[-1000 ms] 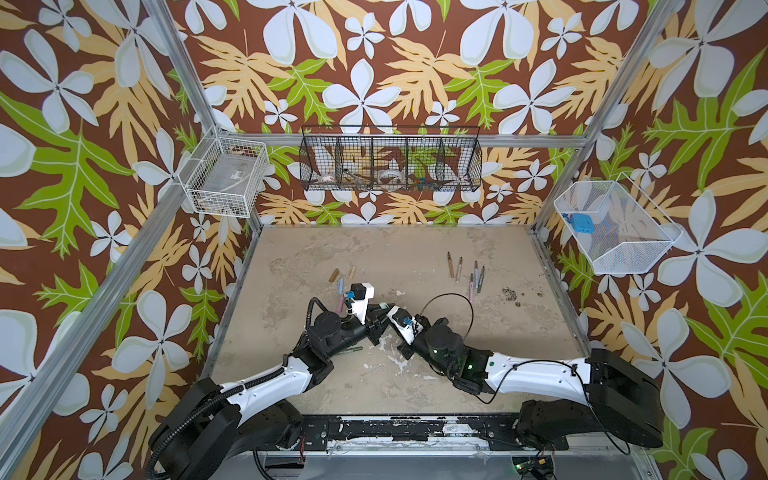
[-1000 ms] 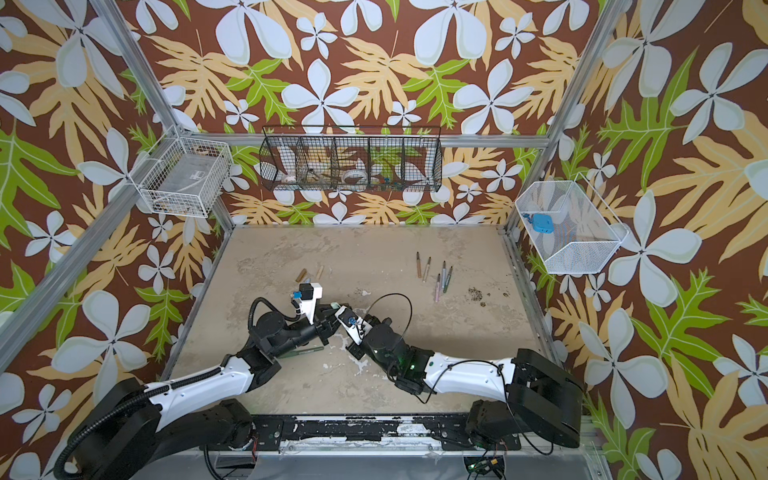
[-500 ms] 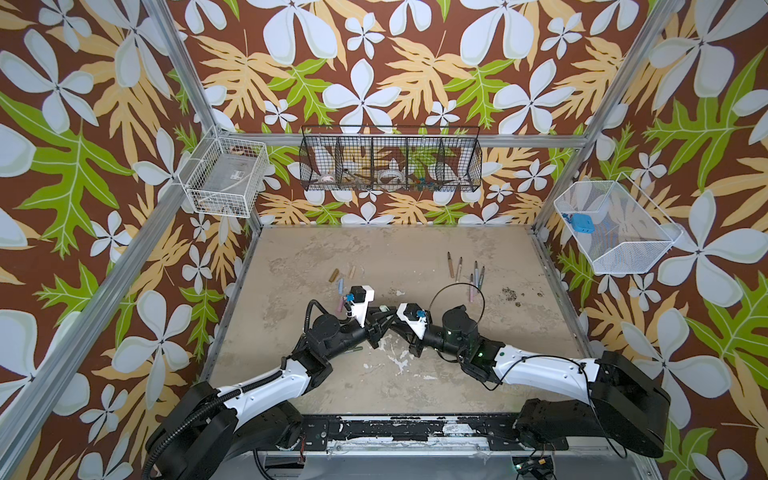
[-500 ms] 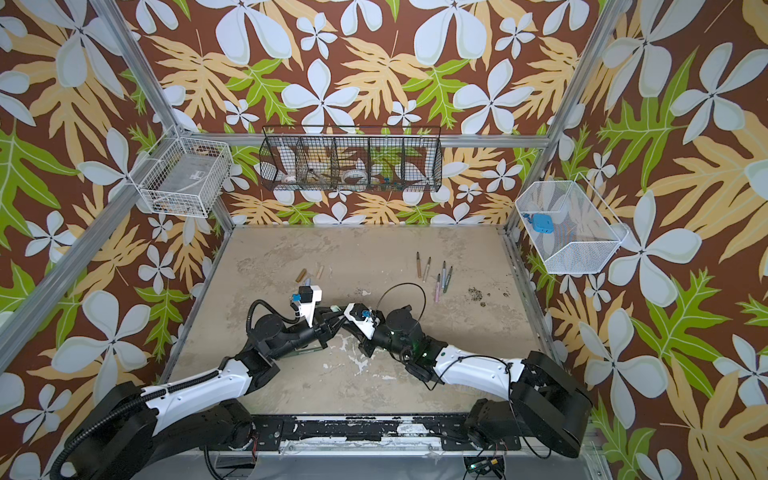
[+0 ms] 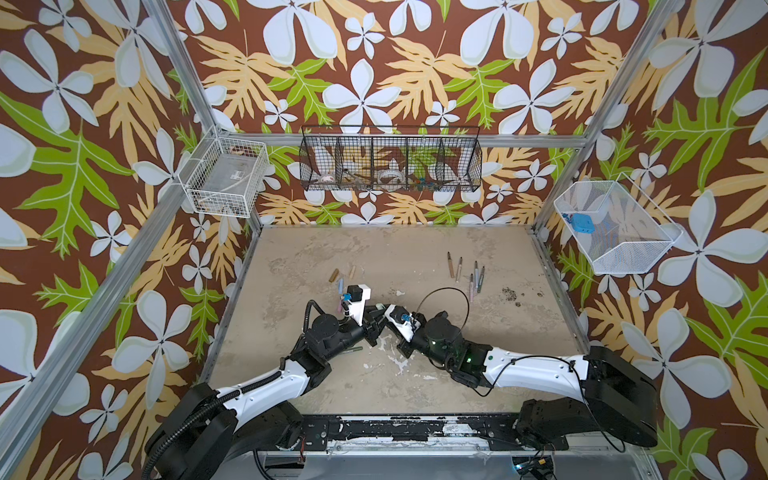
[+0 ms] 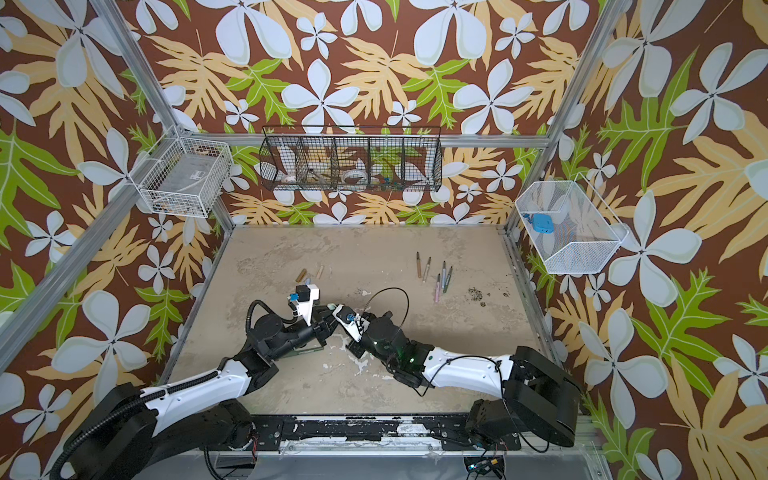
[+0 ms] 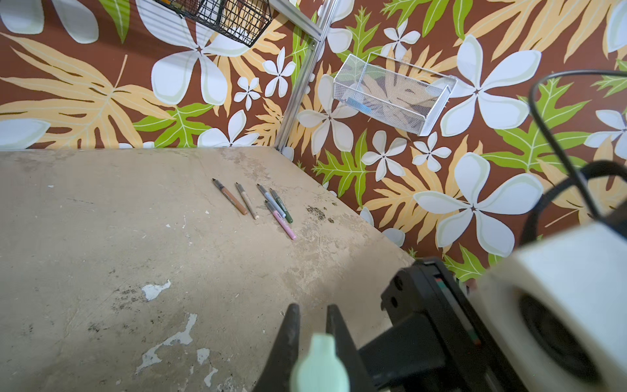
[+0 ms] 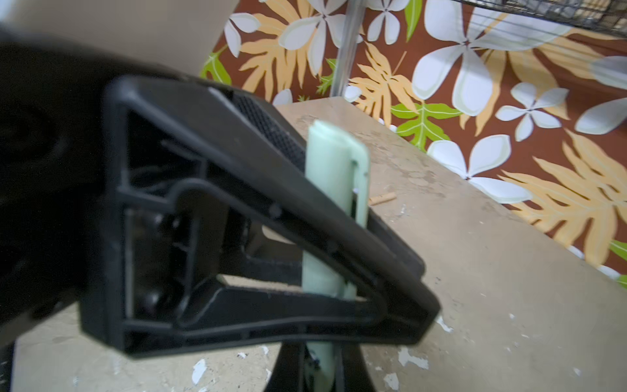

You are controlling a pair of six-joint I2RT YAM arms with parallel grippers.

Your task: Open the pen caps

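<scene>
Both grippers meet mid-table on one pale green pen [image 5: 380,306]. In the left wrist view my left gripper [image 7: 312,310] is shut on its pale green cap [image 7: 319,365]. In the right wrist view the cap [image 8: 336,169] with its clip runs between the left gripper's black fingers [image 8: 271,210]. Below them my right gripper [image 8: 320,359] is shut on the pen's body. I cannot tell whether cap and body have parted. Loose pen caps, brown [image 5: 333,274], beige [image 5: 352,272] and light blue [image 5: 340,285], lie at back left. Several uncapped pens [image 5: 465,272] lie at back right.
A green pen [image 5: 353,350] lies on the table under the left arm. A black wire basket [image 5: 390,164] hangs on the back wall. White wire baskets hang on the left wall [image 5: 224,183] and the right wall [image 5: 615,228]. Dark crumbs [image 5: 509,294] mark the table near the pens.
The right arm's wrist has stayed about where it was, and so has its cable loop. Both grippers have stayed together on the pale green pen.
</scene>
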